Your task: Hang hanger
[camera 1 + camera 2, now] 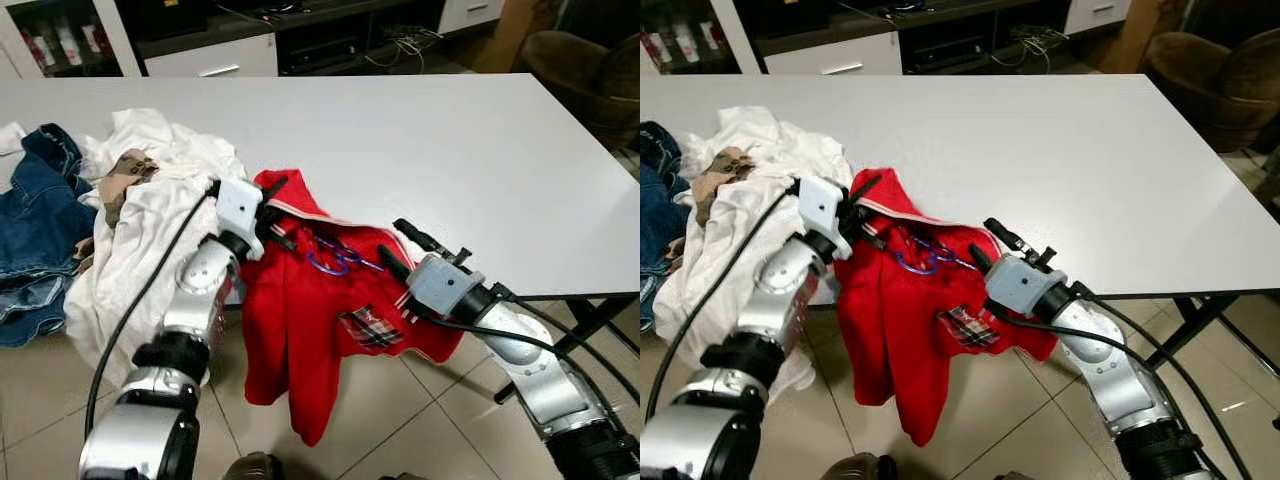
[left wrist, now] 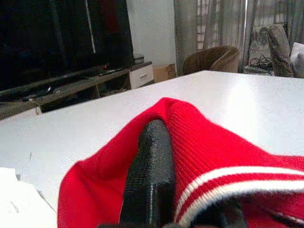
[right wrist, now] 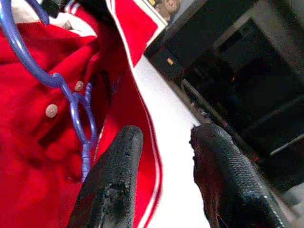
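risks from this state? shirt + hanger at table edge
1. The red shirt hangs largely off the white table edge; if the left pincer, shut on its collar, slips, it may slide to the floor.
2. The blue hanger lies loose in the neck opening and could drop out.
3. The open right pincer could snag fabric, not hanger.

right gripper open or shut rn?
Open. The right gripper shows a clear gap between its fingers, beside the red shirt at the table edge.
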`<state>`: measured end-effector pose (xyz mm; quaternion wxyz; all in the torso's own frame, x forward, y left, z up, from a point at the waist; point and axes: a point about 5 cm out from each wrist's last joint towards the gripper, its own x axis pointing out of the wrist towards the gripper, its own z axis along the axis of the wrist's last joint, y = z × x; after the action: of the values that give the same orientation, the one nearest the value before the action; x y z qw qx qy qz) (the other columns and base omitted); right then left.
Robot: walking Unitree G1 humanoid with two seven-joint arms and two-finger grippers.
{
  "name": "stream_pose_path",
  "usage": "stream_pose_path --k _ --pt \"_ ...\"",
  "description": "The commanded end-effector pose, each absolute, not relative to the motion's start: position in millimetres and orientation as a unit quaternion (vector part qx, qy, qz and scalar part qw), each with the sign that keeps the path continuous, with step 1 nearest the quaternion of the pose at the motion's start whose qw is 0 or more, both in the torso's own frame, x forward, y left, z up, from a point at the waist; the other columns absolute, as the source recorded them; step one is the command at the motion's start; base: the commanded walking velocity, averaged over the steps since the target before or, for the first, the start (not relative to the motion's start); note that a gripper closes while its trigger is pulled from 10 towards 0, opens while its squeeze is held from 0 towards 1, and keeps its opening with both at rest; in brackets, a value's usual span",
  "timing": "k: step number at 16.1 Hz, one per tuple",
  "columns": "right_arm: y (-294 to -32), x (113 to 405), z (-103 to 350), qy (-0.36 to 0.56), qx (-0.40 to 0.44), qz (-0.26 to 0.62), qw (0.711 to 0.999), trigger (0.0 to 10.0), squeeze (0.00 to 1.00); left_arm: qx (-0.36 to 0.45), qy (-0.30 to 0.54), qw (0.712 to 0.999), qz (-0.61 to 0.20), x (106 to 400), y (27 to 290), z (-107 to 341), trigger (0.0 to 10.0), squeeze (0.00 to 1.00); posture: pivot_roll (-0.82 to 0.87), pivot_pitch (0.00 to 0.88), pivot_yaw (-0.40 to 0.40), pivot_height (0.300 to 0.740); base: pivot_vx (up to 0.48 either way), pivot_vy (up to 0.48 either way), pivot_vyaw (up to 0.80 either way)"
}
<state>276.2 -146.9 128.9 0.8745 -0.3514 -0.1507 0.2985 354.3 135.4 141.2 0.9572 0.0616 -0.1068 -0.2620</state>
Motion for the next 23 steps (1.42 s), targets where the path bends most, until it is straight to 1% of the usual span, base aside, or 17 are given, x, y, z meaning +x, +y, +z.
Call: stream_pose_path --k 1,3,4,6,8,10,11,12,14,16,18,21,23 --pt "-147.9 277.2 134.5 -0.167 -0.372 0.299 0.863 10.0 0.0 0.07 -0.109 0.955 -0.266 357.3 135.5 146.0 10.0 0.0 0.02 0.034 0.061 0.74 0.0 0.0 0.0" --pt "-149.3 271.4 135.2 -0.177 -0.402 0.314 0.842 10.0 0.0 0.071 -0.108 0.954 -0.269 356.8 133.7 144.7 10.0 0.0 0.02 0.035 0.065 0.74 0.0 0.0 0.0" --pt "-149.0 268.9 135.1 -0.179 -0.408 0.322 0.835 10.0 0.0 0.071 -0.108 0.954 -0.27 356.5 132.7 144.1 10.0 0.0 0.01 0.035 0.066 0.74 0.0 0.0 0.0" --pt "-142.7 258.1 133.4 -0.186 -0.414 0.363 0.814 10.0 0.0 0.068 -0.106 0.953 -0.275 356.8 128.4 143.1 10.0 0.0 0.01 0.035 0.067 0.74 0.0 0.0 0.0" --pt "-142.0 255.5 132.5 -0.191 -0.43 0.371 0.801 10.0 0.0 0.068 -0.107 0.953 -0.276 357.6 127.6 143.9 10.0 0.0 0.01 0.034 0.067 0.74 0.0 0.0 0.0" --pt "-145.4 254.3 132.2 -0.193 -0.444 0.373 0.792 10.0 0.0 0.067 -0.108 0.953 -0.276 358.0 127.2 144.6 10.0 0.0 0.01 0.032 0.066 0.74 0.0 0.0 0.0" --pt "-146.3 254.3 133.5 -0.196 -0.443 0.371 0.792 10.0 0.0 0.067 -0.109 0.953 -0.275 358.0 127.4 144.8 10.0 0.0 0.01 0.03 0.066 0.74 0.0 0.0 0.0" --pt "-146.6 253.6 137.1 -0.211 -0.443 0.367 0.791 10.0 0.0 0.067 -0.109 0.953 -0.274 358.0 127.6 144.7 10.0 0.0 0.01 0.03 0.066 0.74 0.0 0.0 0.0" --pt "-147.1 252.5 142.4 -0.244 -0.462 0.354 0.776 10.0 0.0 0.067 -0.109 0.954 -0.273 357.9 128.3 144.3 10.0 0.0 0.02 0.028 0.062 0.74 0.0 0.0 0.0" --pt "-145.1 251.2 142.7 -0.255 -0.462 0.355 0.772 10.0 0.0 0.067 -0.108 0.954 -0.272 358.0 128.6 144.2 10.0 0.0 0.02 0.028 0.062 0.74 0.0 0.0 0.0" --pt "-136.1 245.2 131.6 -0.253 -0.462 0.387 0.757 10.0 0.0 0.068 -0.108 0.954 -0.272 358.1 128.3 143.9 10.0 0.0 0.01 0.027 0.065 0.74 0.0 0.0 0.0" --pt "-121.3 247.9 121.5 -0.236 -0.412 0.415 0.776 10.0 0.0 0.069 -0.107 0.953 -0.274 358.3 127.2 143.9 10.0 0.0 0.01 0.026 0.069 0.74 0.0 0.0 0.0" --pt "-112.4 254.5 118.9 -0.229 -0.396 0.424 0.782 10.0 0.0 0.07 -0.107 0.953 -0.275 358.6 126.7 144.3 10.0 0.0 0.02 0.024 0.07 0.74 0.0 0.0 0.0"
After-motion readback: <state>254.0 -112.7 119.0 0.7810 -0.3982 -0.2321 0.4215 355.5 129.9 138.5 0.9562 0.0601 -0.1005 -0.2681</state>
